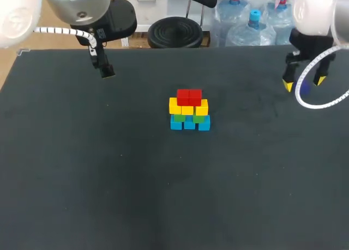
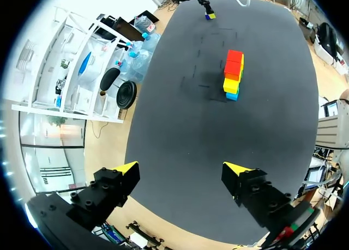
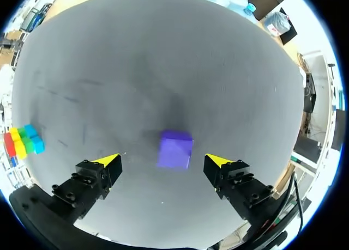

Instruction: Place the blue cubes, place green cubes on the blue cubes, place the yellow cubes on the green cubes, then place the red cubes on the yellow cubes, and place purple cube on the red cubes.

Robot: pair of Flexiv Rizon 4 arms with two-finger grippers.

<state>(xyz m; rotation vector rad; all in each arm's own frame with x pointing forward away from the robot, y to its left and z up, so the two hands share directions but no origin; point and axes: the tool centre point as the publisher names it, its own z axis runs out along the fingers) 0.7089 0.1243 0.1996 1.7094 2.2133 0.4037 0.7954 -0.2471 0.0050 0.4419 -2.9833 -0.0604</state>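
Observation:
A cube stack stands mid-table: blue cubes (image 1: 189, 123) at the bottom, green cubes (image 1: 198, 119) on them, then yellow cubes (image 1: 188, 107), with red cubes (image 1: 189, 96) on top. The purple cube (image 1: 304, 88) lies on the table at the far right. My right gripper (image 1: 304, 83) hangs open just over it. In the right wrist view the purple cube (image 3: 175, 149) sits between the spread fingers of that gripper (image 3: 162, 160), touching neither. My left gripper (image 2: 181, 168) is open and empty at the far left (image 1: 103, 70), with the stack (image 2: 233, 74) well ahead of it.
The dark table (image 1: 109, 179) carries nothing else. The stack (image 3: 22, 141) shows far off to one side of the right gripper.

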